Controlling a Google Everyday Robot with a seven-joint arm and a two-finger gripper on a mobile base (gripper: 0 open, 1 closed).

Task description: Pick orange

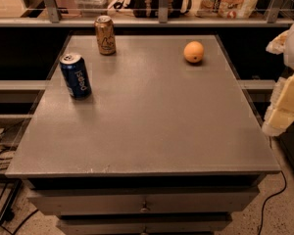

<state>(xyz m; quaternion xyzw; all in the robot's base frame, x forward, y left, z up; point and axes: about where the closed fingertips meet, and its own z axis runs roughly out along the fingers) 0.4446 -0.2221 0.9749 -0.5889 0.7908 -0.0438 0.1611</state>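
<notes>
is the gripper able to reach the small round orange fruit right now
Probably yes: the gripper hangs beside the right edge of the grey table, and only bare tabletop lies between it and the small round orange fruit.

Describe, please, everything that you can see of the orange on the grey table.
The orange is a small round fruit with smooth, matte, orange skin, whole and unpeeled. It rests on the grey table, near its far right corner, with a soft shadow beneath. Nothing else touches it. The pincer is at the right edge of the view, beside the table, well apart from it.
</notes>
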